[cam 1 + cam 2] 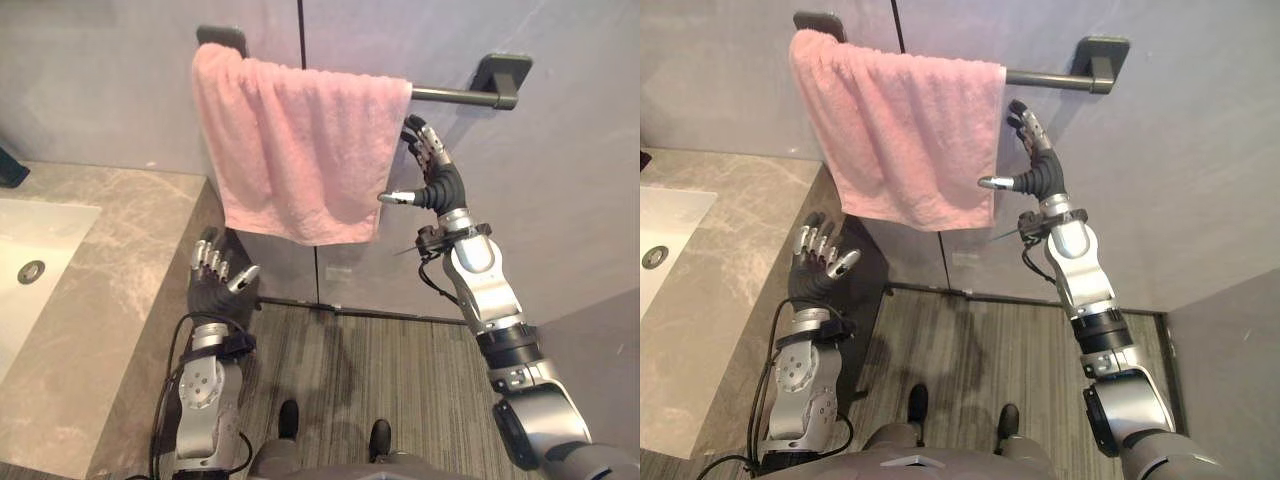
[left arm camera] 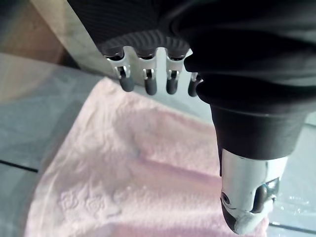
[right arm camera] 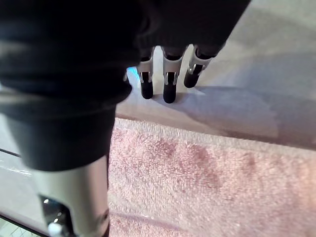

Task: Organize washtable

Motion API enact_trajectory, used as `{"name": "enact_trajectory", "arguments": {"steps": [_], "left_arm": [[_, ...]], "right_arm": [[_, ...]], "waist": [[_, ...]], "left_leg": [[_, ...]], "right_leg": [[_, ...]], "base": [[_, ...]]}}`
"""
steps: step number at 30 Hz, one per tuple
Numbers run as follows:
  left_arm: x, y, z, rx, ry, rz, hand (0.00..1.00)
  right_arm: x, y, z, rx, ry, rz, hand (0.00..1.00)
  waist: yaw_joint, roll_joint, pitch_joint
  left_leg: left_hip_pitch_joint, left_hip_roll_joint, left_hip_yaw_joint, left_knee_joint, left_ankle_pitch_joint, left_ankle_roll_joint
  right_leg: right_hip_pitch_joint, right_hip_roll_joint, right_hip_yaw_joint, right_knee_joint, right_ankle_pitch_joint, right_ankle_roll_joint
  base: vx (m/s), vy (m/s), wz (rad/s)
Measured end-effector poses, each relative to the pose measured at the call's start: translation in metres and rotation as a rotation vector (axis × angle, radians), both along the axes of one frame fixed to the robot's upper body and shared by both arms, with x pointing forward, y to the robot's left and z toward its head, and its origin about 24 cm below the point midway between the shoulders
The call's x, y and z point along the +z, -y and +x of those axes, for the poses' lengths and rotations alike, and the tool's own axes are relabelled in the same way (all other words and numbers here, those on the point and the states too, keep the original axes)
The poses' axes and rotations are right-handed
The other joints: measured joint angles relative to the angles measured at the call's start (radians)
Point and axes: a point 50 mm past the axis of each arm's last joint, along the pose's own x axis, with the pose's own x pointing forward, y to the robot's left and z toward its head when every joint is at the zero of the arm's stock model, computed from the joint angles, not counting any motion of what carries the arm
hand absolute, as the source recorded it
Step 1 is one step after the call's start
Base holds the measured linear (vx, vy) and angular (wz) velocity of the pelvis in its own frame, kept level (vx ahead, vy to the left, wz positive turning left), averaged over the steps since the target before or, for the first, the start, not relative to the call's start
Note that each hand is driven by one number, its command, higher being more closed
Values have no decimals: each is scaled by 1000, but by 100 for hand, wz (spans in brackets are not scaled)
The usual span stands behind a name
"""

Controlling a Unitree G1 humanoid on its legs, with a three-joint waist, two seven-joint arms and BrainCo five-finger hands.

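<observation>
A pink towel (image 1: 295, 150) hangs folded over a dark wall-mounted towel bar (image 1: 455, 96), covering the bar's left part. My right hand (image 1: 432, 172) is raised next to the towel's right edge, just under the bar, fingers relaxed and open, thumb pointing toward the cloth. It holds nothing. My left hand (image 1: 222, 275) is lower, below the towel's bottom hem and beside the counter's end, fingers loosely spread and empty. The towel (image 2: 133, 182) shows past the left hand's fingers (image 2: 148, 84) in the left wrist view. It also shows as pink cloth (image 3: 212, 182) in the right wrist view.
A grey marble washtable counter (image 1: 110, 300) runs along the left, with a white sink basin (image 1: 30, 260) and its drain (image 1: 31, 271). A dark object (image 1: 10, 165) sits at the counter's back left. Grey wall panels stand behind; wood-look floor (image 1: 390, 360) lies below.
</observation>
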Motion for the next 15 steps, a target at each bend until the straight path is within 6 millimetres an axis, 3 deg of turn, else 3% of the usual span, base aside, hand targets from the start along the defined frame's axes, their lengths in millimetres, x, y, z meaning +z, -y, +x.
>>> {"name": "enact_trajectory", "arguments": {"steps": [7,12,13,15], "left_arm": [[18,-1,-3,27,85,-17,0],[20,-1,-3,26,99,-27,0],[20,-2,-4,29,98,-30,0],[20,-1,-4,31,98,-38,0]], "right_arm": [[21,-5,14,-2,29,19,0],[21,-11,20,14,7,8,0],[17,-13,23,17,-13,-4,100],[11,-15,26,13,-50,-2,100]], "waist": [[15,0,36],[21,2,50],[21,2,53],[22,2,55]], "left_leg": [[-50,-6,-53,0,25,-4],[-67,-9,-74,0,39,-6],[-69,-9,-78,0,42,-7],[-71,-8,-81,-1,44,-9]], "right_leg": [[-22,-4,-53,0,1,0],[-25,-6,-78,1,1,0],[-25,-6,-83,2,1,0],[-25,-6,-86,2,2,-2]], "base": [[-16,2,23],[-16,4,17],[-35,2,9],[-40,4,7]]}}
